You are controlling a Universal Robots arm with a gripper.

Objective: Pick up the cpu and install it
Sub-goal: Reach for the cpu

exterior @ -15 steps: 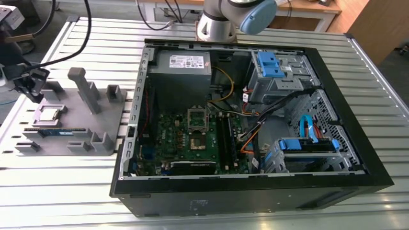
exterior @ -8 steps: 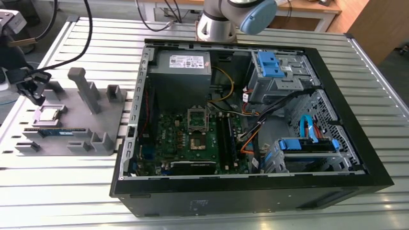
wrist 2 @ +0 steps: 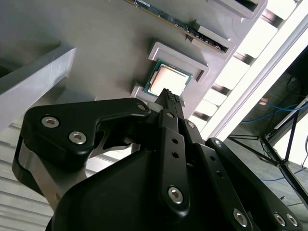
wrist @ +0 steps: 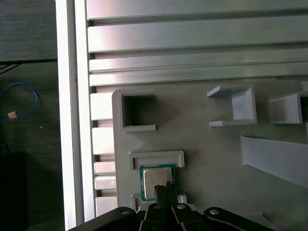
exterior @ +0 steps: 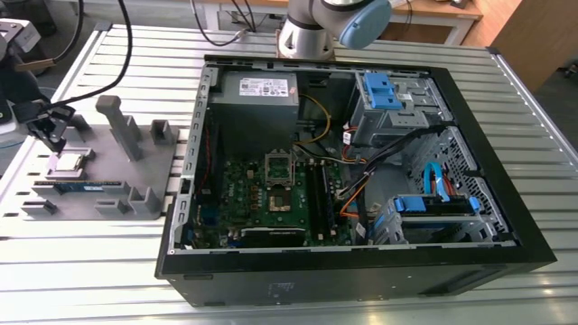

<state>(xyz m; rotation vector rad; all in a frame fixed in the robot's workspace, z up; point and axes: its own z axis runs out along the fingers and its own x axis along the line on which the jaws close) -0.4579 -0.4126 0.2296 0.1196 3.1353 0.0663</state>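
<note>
Jaws: gripper (wrist: 163, 188) closed tight, gripping nothing, tips right above the cpu (wrist: 155, 174); contact unclear
Cpu place: seated in a pocket of the grey fixture plate (exterior: 99, 169), at 9 o'clock from the computer case (exterior: 361, 274) in the exterior view
Counts: one cpu, one memory stick (exterior: 80, 183) at 6 o'clock of it, one gripper

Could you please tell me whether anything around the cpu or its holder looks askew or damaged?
Nothing stands out. The cpu lies flat and square in its pocket on the grey fixture plate, with the gripper poised over it. The memory stick beside it sits straight in its slot.
</note>
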